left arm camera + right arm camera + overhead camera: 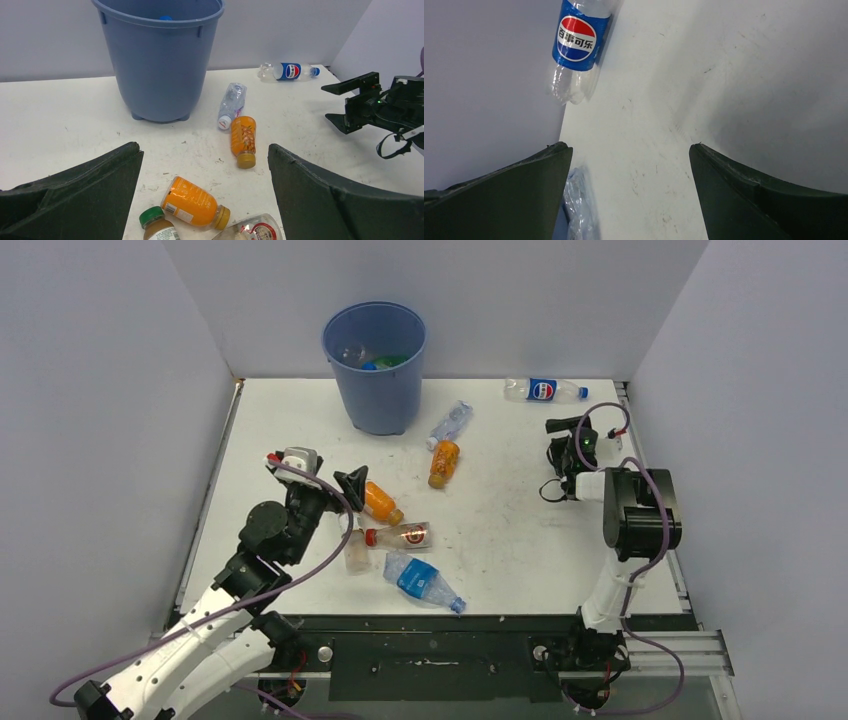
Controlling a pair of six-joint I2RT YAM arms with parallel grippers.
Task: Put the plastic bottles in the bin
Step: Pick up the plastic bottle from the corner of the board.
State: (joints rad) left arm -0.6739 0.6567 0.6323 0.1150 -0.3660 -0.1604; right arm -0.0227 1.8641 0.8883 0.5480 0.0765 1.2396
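Note:
The blue bin [373,365] stands at the back of the table and holds a few bottles; it also shows in the left wrist view [160,65]. Several bottles lie on the table: a Pepsi bottle [543,390] [576,37], a crushed clear one [451,423], two orange ones [444,463] [381,502], a red-label one [400,536], a green-capped one [357,552] and a blue-label one [422,580]. My left gripper [204,149] is open and empty high above the table. My right gripper [630,146] is open and empty, south of the Pepsi bottle.
White walls close the table in at the back and on both sides. My right gripper shows at the right of the left wrist view [340,102]. A crumpled clear plastic thing [579,205] lies beside the right gripper's left finger, partly hidden.

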